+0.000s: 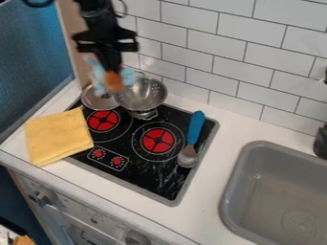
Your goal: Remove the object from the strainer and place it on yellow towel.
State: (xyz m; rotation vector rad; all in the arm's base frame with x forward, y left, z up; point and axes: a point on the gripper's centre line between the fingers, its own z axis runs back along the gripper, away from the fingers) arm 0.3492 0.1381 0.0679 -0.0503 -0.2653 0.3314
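Black pincer clamped on lumpy blue-and-orange object, held up near the left rim of the rounded, perforated metal strainer; squarish folded yellow towel lies partly on glossy black stove, partly on smooth white tabletop

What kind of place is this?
It looks like a toy kitchen: there's a stove with red burners, a grey sink and a metal strainer.
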